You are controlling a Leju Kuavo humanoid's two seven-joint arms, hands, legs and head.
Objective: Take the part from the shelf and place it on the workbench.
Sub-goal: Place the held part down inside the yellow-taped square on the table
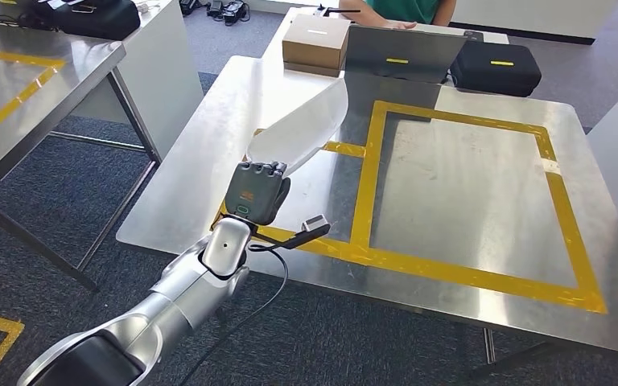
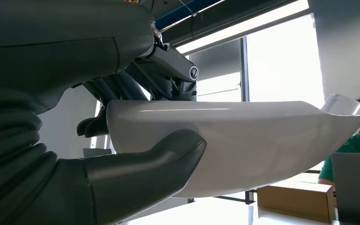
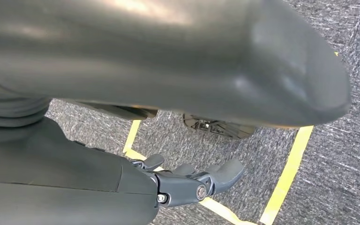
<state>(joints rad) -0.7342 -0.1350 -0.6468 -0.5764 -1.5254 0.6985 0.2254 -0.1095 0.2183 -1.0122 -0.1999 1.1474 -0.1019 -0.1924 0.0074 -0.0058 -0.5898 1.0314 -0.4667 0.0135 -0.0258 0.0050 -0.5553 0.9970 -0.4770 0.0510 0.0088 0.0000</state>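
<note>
One white part (image 1: 302,125) sits in our left hand (image 1: 256,191), thumb under it and fingers over its near end; it juts toward one o'clock above the worktop (image 1: 467,173), just left of the yellow tape frame (image 1: 370,177). Our right hand (image 3: 192,180) hangs above carpet, fingers loosely spread, holding nothing.

Workshop: taped steel workbench (image 1: 483,201)

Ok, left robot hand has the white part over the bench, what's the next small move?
Probably lower it a little: the left robot hand holds the white part over the workbench, tip angled toward the yellow tape rectangle; whether it touches the surface is unclear.
</note>
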